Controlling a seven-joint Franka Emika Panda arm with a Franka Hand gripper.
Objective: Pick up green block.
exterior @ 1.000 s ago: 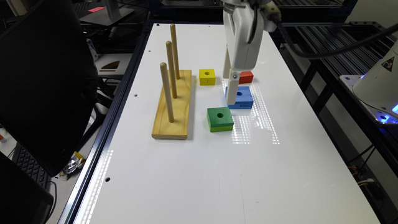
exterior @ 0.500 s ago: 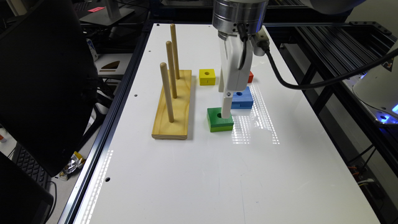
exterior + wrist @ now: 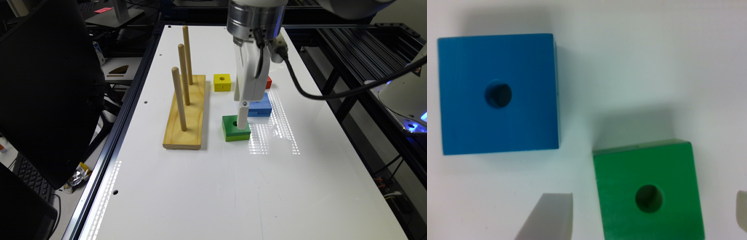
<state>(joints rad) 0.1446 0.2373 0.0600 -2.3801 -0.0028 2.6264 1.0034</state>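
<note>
My gripper [image 3: 647, 215] is spread wide and holds nothing, one finger on either side of the green block [image 3: 649, 192], which lies flat on the white table [image 3: 206, 186] directly beneath it. It looks like a light, rigid wooden square with smooth painted faces, so I judge its two opposite flat sides the best hold. The blue block [image 3: 499, 92] sits just beyond one finger, apart from the green one.

On the bench [image 3: 213, 186], the peg board [image 3: 185, 113] lies at the exterior view's left; the green block [image 3: 236, 128] sits beside it, the blue block [image 3: 260, 106] just behind, and the yellow block [image 3: 222, 82] and red block [image 3: 268, 82] farther back.
</note>
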